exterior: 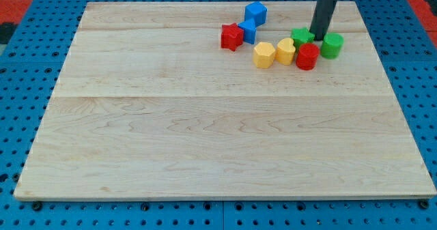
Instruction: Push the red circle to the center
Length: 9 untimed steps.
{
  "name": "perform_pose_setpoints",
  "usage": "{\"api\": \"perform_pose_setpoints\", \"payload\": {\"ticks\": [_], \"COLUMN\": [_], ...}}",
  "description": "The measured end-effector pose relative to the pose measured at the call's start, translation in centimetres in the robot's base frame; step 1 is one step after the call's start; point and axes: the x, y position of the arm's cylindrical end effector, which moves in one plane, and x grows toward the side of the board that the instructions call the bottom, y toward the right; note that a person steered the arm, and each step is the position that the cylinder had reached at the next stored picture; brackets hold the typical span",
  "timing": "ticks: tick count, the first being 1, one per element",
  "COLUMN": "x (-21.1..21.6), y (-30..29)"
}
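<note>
The red circle [307, 56] sits on the wooden board [218, 134] at the view's upper right. My tip [317, 37] stands just above it towards the view's top, in the gap between a green star-like block [301, 37] on its left and a green round block [332, 45] on its right. The dark rod rises out of the view's top. The red circle touches a yellow block [286, 51] on its left.
A second yellow block [264, 54] lies left of the first. A red star [232, 37] and two blue blocks [256, 13] [247, 31] lie further left near the board's top edge. A blue pegboard [27, 52] surrounds the board.
</note>
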Motion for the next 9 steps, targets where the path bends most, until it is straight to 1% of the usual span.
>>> {"api": "perform_pose_setpoints", "payload": {"ticks": [1, 2, 3, 4, 5, 6, 7, 8, 9], "x": [1.2, -0.7, -4.0, -4.5, -0.1, 3.0, 6.1, 7.8, 6.7], "y": [-0.4, 0.1, -0.6, 4.4, 6.5, 1.4, -7.2, -13.1, -13.9]}}
